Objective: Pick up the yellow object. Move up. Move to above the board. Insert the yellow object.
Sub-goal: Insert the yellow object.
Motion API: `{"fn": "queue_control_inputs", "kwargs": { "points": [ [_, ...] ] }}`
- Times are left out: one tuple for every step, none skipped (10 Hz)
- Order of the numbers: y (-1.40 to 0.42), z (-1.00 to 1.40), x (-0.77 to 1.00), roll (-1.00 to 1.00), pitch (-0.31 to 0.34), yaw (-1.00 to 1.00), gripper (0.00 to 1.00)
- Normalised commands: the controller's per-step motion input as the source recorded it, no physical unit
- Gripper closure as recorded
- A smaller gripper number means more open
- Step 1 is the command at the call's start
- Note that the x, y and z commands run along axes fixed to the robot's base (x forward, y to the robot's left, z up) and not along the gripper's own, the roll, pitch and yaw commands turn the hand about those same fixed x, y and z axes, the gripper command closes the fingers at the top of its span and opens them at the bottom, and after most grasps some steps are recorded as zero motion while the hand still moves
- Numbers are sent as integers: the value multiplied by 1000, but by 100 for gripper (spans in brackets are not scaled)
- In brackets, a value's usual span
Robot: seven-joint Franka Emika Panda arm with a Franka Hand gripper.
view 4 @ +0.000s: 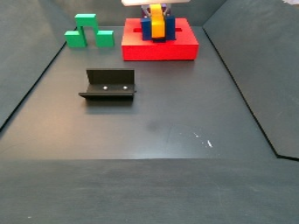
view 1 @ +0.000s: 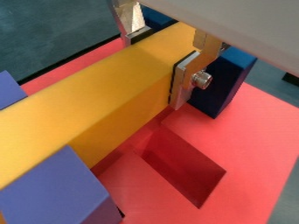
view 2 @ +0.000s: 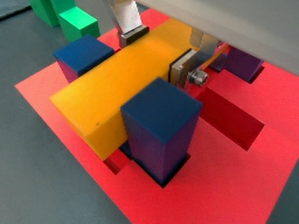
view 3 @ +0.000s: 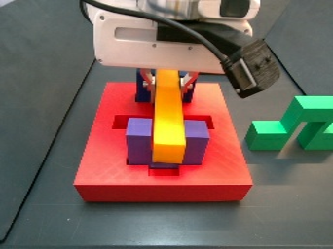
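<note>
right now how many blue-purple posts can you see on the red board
4 posts: two flank the yellow bar's near end, two stand beside the gripper holding its middle. None seem hidden.

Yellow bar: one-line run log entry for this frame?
phase: insert | gripper: shut on yellow bar, above red board | bar: held between blue posts | seating: cannot tell | green block: off board

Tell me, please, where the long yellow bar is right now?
The long yellow bar is held just above the large red square board, between the blue-purple posts, with the pincer clamped across its middle.
</note>
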Motion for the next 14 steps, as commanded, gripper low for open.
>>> {"fn": "queue_control_inputs", "kwargs": {
  "points": [
    [-103,-737,-3,64,-239,11,100],
    [-117,-757,0,81,-236,0,100],
    [-114,-526,0,57,-187,0,100],
    [0,-197,0,24,-56,0,100],
    [0,-9,0,21,0,0,100],
    [34,-189,-40,87,0,0,100],
    [29,-263,-251,143,0,-23,100],
    [0,-254,-343,173,0,-63,100],
    [0,-194,-343,121,-13,-86,100],
    [-66,-177,-134,30,-49,0,100],
    [-257,-331,0,0,-94,0,100],
    [-374,-374,0,0,-101,0,100],
    [-417,-434,203,0,-53,0,100],
    [-31,-620,426,0,0,57,100]
  ]
}}
